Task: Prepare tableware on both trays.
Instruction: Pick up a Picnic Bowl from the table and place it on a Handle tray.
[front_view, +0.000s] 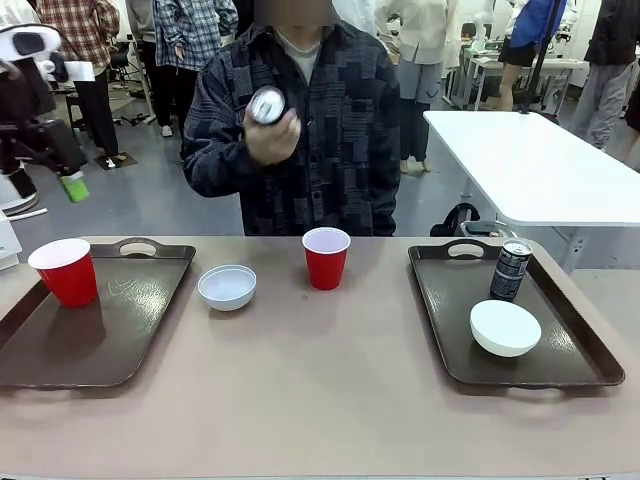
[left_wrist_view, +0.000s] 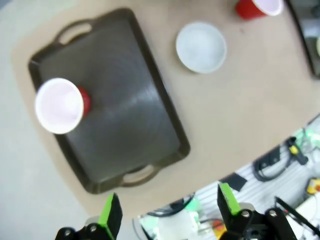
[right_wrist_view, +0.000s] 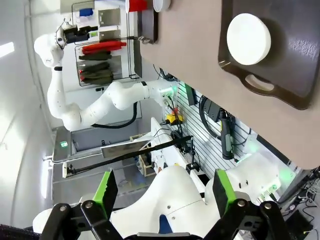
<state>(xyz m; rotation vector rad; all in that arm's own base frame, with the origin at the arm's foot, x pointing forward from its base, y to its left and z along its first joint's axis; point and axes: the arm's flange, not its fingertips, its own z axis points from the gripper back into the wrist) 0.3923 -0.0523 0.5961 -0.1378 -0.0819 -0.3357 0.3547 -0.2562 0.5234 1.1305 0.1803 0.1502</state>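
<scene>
Both pairs of jaws hang spread and empty; well ahead of the left jaws, past the tray (left_wrist_view: 125, 100), the white bowl (left_wrist_view: 201, 47) sits on bare desk (left_wrist_view: 240, 115), likely light, stiff and slick, best pinched at its rim.

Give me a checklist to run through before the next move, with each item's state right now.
1. Left gripper open, nothing held: ok.
2. Right gripper open, nothing held: ok.
3. Left tray fully set: not ok. It carries a red cup, while the loose bowl sits on the table beside it.
4. Right tray fully set: not ok. It has the black-silver can and a white bowl, but the loose cup stands on the table between the trays.
5. Loose bowl and loose cup upright and apart: ok.
6. Second can on the table: not ok. The person's hand holds it.
</scene>
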